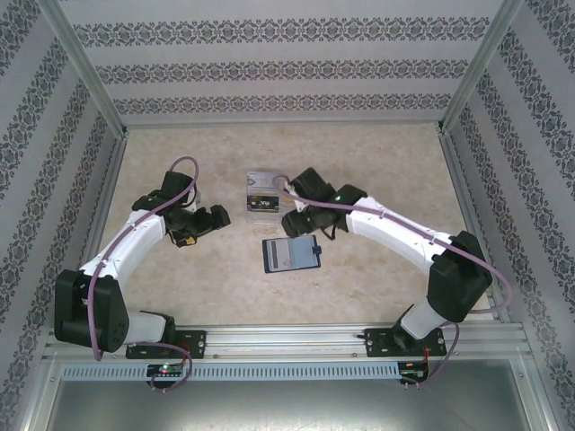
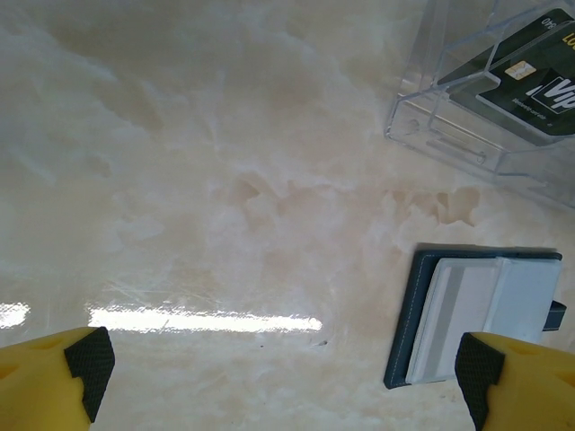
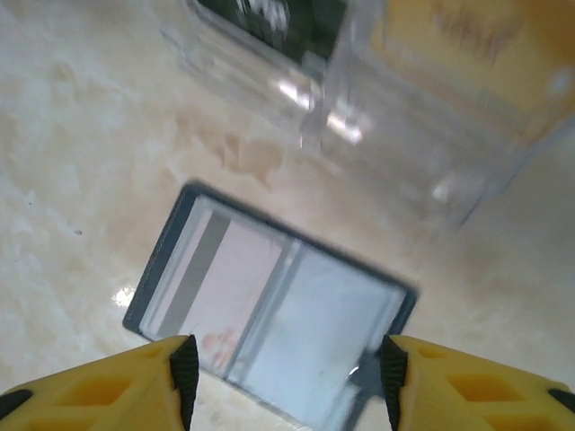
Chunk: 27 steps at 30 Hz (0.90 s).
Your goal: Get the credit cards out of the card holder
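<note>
The card holder (image 1: pixel 292 254) lies open and flat on the table, navy outside and grey-blue inside. A pale credit card (image 3: pixel 225 283) with a grey stripe sits in its left half, and the same credit card (image 2: pixel 463 314) looks white in the left wrist view. My right gripper (image 1: pixel 299 224) hovers open above the card holder (image 3: pixel 269 310), fingers (image 3: pixel 184 368) apart with nothing between them. Left of the holder, my left gripper (image 1: pixel 208 220) stands wide open over bare table. Its right fingertip (image 2: pixel 481 368) overlaps the card holder (image 2: pixel 404 323) in the image.
A clear plastic box (image 1: pixel 260 197) stands just behind the holder. It holds a dark card (image 2: pixel 526 90) and a yellow-orange card (image 3: pixel 476 45). Patterned walls with metal posts (image 1: pixel 90 72) enclose the table on three sides.
</note>
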Tool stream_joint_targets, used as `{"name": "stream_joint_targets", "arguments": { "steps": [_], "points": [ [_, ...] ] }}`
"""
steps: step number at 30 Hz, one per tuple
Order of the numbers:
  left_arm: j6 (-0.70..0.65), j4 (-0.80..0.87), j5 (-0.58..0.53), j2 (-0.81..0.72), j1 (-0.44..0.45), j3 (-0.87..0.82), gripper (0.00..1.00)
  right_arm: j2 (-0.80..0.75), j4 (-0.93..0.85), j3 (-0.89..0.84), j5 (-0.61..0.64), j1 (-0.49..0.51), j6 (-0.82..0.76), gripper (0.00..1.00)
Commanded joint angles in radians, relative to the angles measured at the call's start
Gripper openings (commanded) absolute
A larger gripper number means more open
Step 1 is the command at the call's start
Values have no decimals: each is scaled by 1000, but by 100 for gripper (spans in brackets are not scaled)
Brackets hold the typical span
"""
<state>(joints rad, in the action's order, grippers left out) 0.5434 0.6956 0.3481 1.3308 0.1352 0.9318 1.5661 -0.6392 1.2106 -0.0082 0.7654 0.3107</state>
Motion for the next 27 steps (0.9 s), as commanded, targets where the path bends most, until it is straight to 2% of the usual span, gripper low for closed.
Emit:
{"name": "stream_joint_targets", "arguments": {
  "steps": [1, 4, 7, 12, 27],
  "points": [
    [35, -34, 37, -18, -11, -19, 100, -33, 100, -98, 45, 49, 314, 59],
    [50, -49, 58, -16, -9, -28, 99, 5, 132, -134, 36, 81, 414, 58],
    [60, -54, 72, -16, -11, -34, 100, 56, 126, -133, 56, 104, 469, 56],
    [78, -68, 102, -18, -7, -46, 99, 103, 165, -152, 20, 107, 522, 52],
    [171, -181, 179, 22, 49, -93, 100, 240, 112, -125, 5, 103, 502, 45]
  ]
}}
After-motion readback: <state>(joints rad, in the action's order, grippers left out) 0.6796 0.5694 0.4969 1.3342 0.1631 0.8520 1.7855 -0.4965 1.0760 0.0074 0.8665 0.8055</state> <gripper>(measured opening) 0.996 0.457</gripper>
